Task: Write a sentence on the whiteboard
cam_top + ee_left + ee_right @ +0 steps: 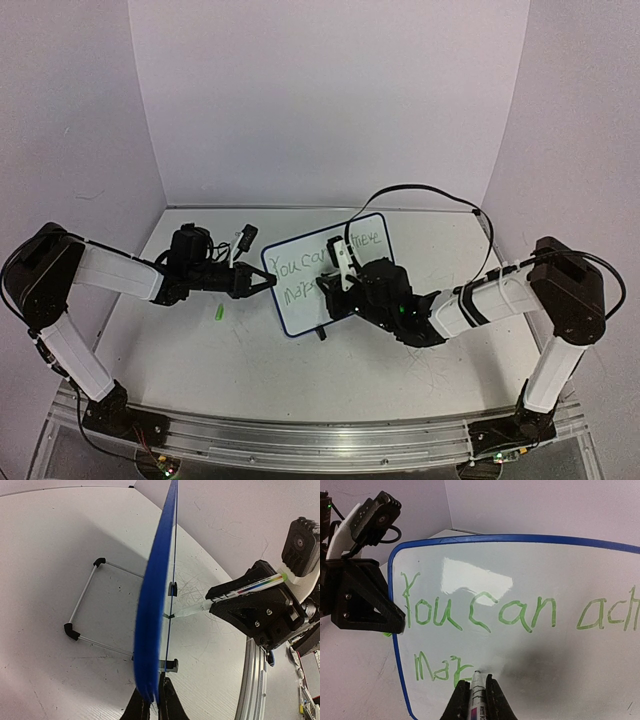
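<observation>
White scuffed tabletop, lilac walls: board upright mid-table, pen tip on it.
Glossy whiteboard (310, 283) with rounded corners and a thin blue rim stands on a wire stand (82, 597) with black feet. Left gripper (152, 706) pinches its left edge, jaws narrow. Right gripper (479, 700) is clamped on a marker (477, 687), tip touching the board just right of the second line of the green sentence (485, 612).

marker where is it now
The marker sits bottom centre in the right wrist view, clamped in the right hand, tip on the whiteboard at the lower green line's end.
</observation>
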Tool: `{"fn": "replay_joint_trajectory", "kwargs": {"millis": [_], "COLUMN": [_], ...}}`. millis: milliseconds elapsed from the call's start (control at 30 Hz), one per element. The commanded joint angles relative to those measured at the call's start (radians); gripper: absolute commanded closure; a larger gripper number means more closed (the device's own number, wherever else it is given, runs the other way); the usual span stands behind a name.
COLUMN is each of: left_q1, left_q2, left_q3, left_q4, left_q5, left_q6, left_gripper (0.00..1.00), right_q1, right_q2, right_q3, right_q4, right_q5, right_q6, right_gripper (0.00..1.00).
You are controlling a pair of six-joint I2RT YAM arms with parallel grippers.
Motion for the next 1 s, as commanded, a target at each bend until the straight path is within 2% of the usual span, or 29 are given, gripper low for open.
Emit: {"fn": "replay_joint_trajectory", "kwargs": {"millis": [0,967], "left_q1": [0.001,0.001], "left_q2": [0.013,0.012], "left_q3": [0.023,0.022], "left_q4": [-0.076,-0.076], "left_q5": [-0.069,-0.069], "left_q6": [0.066,0.067], "left_gripper": [1.0,1.0], "right_q1": [-0.013,0.007], "right_q2": [0.019,0.033], "right_q3": [0.029,0.016], "right_q4": [0.001,-0.04], "right_q5": [-0.01,-0.019], "right_q6": [-0.008,0.003], "right_gripper": [1.0,1.0]}}
